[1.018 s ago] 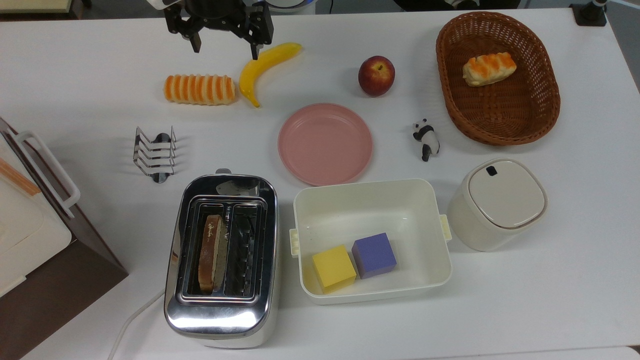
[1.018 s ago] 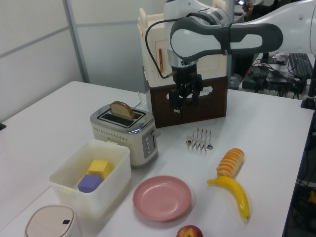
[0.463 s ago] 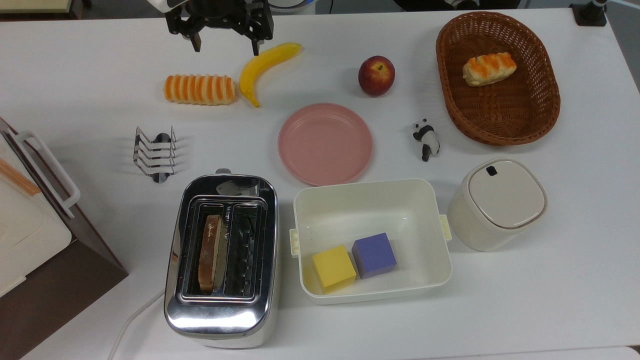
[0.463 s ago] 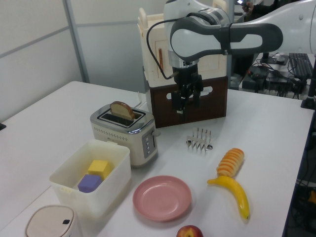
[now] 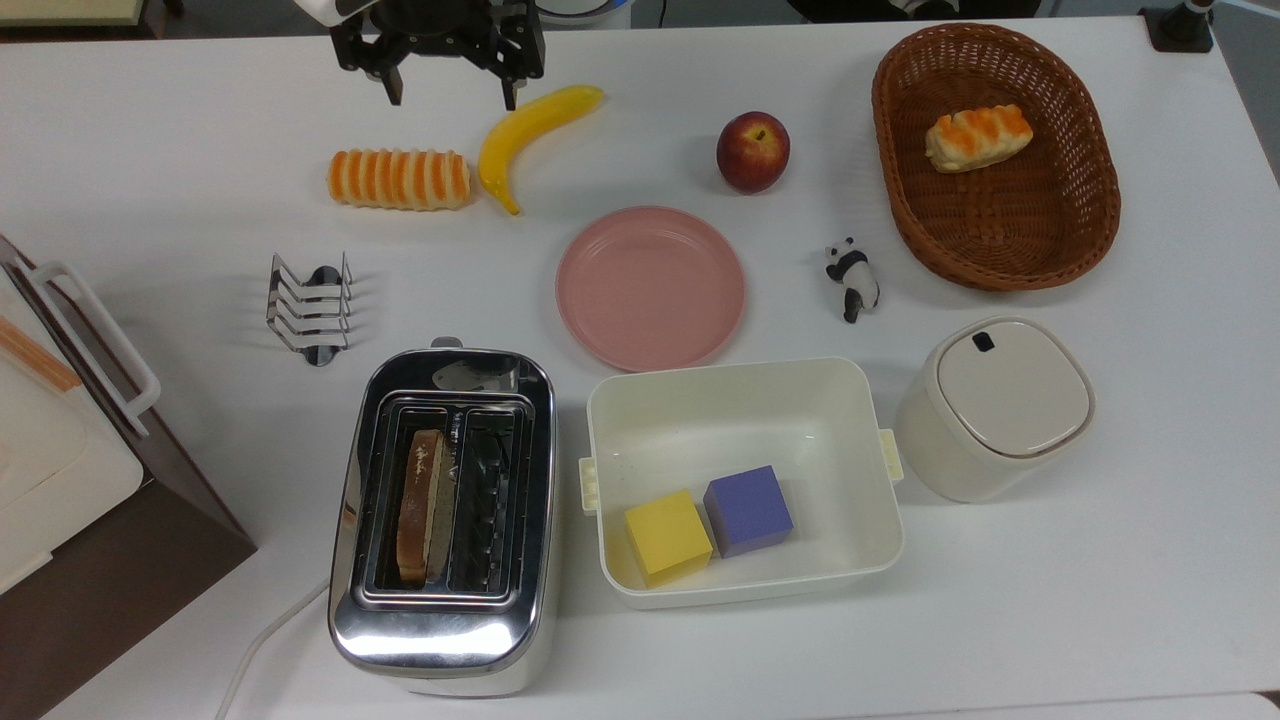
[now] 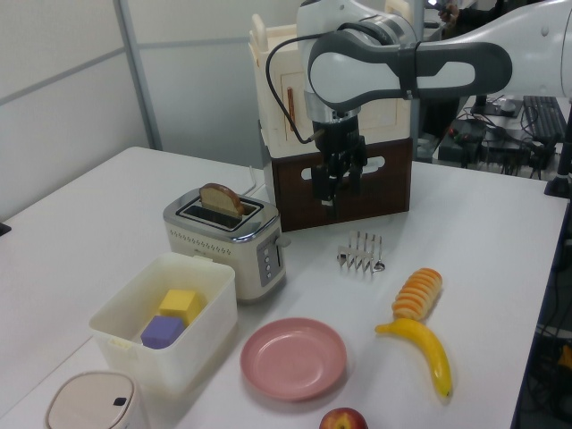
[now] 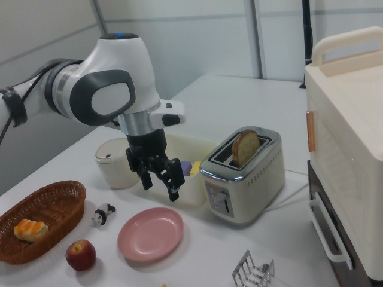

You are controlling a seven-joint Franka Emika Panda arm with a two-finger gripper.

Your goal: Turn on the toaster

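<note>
The chrome two-slot toaster (image 5: 445, 610) stands at the front of the table in the top view, with a slice of bread (image 5: 420, 505) sticking up from its left slot. A small lever knob (image 5: 447, 342) sits on its end that faces the plate. The left view shows the toaster (image 6: 234, 241) beside the cream tub, and the right view shows its control panel end (image 7: 218, 200). My gripper (image 5: 450, 95) hangs open and empty above the table's far edge, well away from the toaster, near the banana's tip. It shows mid-air in the left view (image 6: 326, 192) and the right view (image 7: 160, 188).
A wire toast rack (image 5: 310, 305), a striped roll (image 5: 400, 180) and a banana (image 5: 530, 130) lie between gripper and toaster. Pink plate (image 5: 650, 288), cream tub (image 5: 740, 420) with two cubes, apple (image 5: 752, 150), panda (image 5: 852, 278), basket (image 5: 1000, 250), lidded pot (image 5: 990, 408), brown-and-white box (image 5: 60, 450).
The gripper has barely moved, still open. Nothing else moved.
</note>
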